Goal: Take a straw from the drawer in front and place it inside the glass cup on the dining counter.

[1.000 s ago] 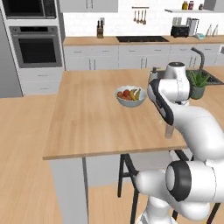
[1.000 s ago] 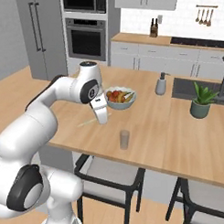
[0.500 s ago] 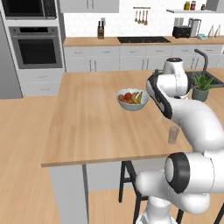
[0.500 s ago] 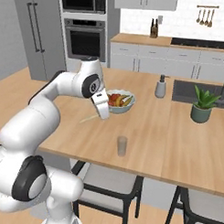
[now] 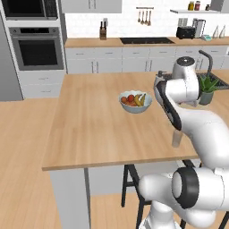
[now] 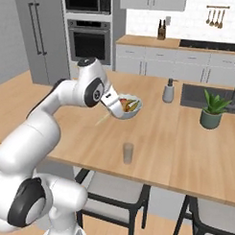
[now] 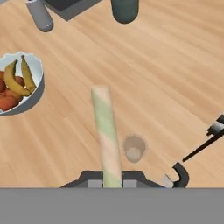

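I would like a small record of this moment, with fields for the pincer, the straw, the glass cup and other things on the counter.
pincer: shut on the straw, above the dining counter
straw: held in the pincer, above the counter, not yet in the cup
glass cup: upright on the counter near its front edge, nothing inside; in the hand view beside the straw
fruit bowl: on the counter, holds bananas and other fruit
soap bottle: near the sink
potted plant: on the counter beside the sink
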Controlling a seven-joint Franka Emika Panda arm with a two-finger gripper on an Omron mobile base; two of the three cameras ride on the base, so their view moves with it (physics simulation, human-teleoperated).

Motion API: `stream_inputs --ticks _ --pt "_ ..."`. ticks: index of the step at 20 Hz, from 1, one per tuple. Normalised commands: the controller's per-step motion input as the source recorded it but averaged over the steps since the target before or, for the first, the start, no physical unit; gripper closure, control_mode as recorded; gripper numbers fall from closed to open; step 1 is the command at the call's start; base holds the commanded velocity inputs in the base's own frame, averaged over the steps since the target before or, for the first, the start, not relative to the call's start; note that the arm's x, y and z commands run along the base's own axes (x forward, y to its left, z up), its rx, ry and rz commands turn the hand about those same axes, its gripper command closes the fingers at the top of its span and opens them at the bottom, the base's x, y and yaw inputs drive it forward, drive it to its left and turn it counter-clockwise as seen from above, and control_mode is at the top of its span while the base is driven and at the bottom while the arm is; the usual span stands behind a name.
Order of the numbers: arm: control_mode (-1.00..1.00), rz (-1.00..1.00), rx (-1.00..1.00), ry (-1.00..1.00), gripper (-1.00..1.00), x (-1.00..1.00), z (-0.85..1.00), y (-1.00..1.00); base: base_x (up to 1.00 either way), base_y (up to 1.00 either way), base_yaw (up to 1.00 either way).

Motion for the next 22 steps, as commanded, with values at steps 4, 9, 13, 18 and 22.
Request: stream_inputs --ticks 4,9,13,18,22 --pt "-1.00 0.49 0.01 -0.21 1.00 0.13 0.09 -0.79 0.00 0.00 0.00" --pt "-1.00 0.58 0.06 -0.12 1.00 0.24 0.03 -0.80 0.00 0.00 0.00" --pt "-1.00 0.56 0.11 -0.12 1.00 0.23 0.00 -0.41 0.00 0.00 0.00" --pt "-1.00 0.40 0.07 -0.17 1.00 0.00 0.00 -0.09 0.00 0.00 0.00" --pt "-1.00 0.23 0.05 -0.17 1.00 -0.03 0.00 0.14 0.00 0.00 0.00"
